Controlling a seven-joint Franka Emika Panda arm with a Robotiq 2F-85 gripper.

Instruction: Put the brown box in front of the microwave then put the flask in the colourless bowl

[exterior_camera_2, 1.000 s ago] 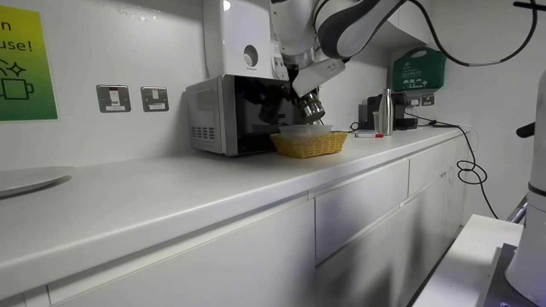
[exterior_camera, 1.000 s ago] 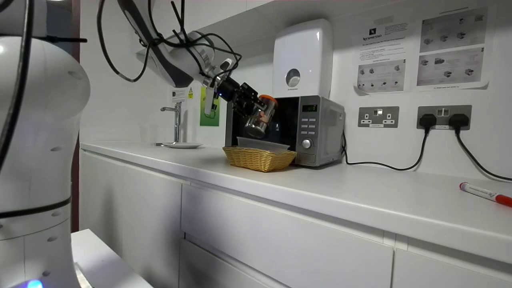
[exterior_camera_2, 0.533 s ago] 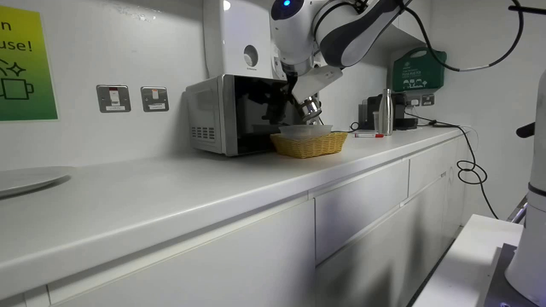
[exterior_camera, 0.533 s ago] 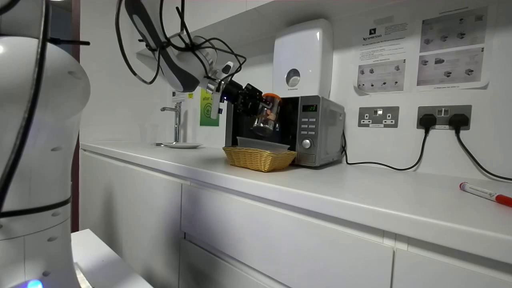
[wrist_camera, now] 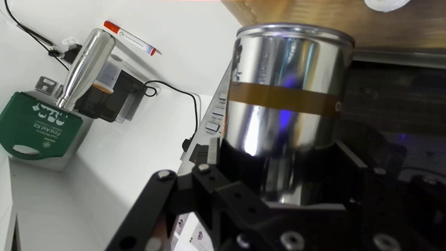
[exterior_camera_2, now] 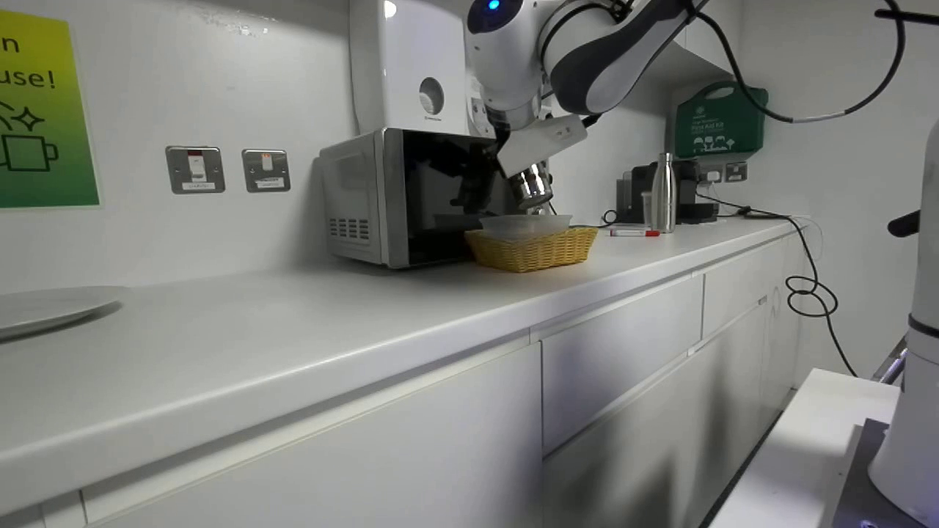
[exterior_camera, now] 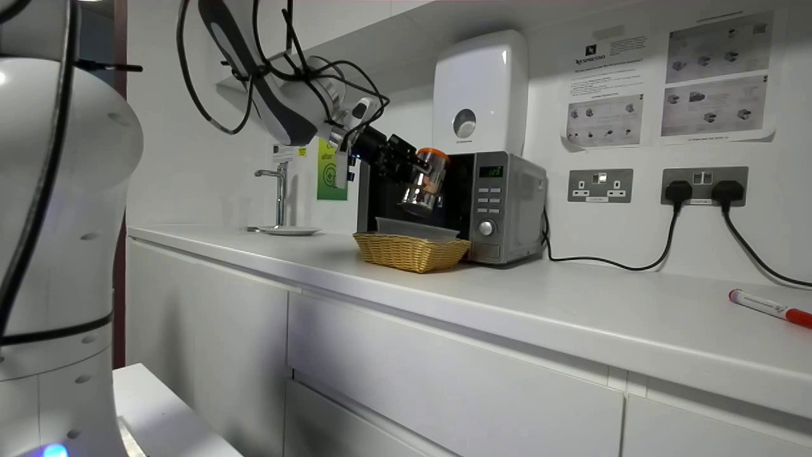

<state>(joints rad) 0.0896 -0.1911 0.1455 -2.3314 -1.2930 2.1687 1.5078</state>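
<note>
The flask point(exterior_camera: 425, 190) is a shiny silver cylinder with an orange top and a brown band, clear in the wrist view point(wrist_camera: 289, 69). My gripper point(exterior_camera: 423, 167) is shut around its side and holds it in the air, tilted. In the wrist view the jaws press both sides of the flask. The colourless bowl point(exterior_camera_2: 524, 226) is a clear tub sitting inside the brown box point(exterior_camera_2: 539, 251), a woven basket. The basket point(exterior_camera: 409, 254) stands on the counter in front of the microwave point(exterior_camera: 507, 209). The flask's lower end is above the bowl, apart from it. The bowl's inside is hidden.
A white dispenser point(exterior_camera: 482, 95) stands above the microwave. A red-capped marker point(exterior_camera_2: 634, 233), a steel bottle point(exterior_camera_2: 664, 194) and a coffee machine point(exterior_camera_2: 693, 187) are farther along the counter. A plate point(exterior_camera_2: 59, 304) lies at the opposite end by the tap point(exterior_camera: 280, 193).
Over the last second my gripper has moved a little to the right in an exterior view with the flask, which has become slightly more upright. The basket and bowl have not moved.
</note>
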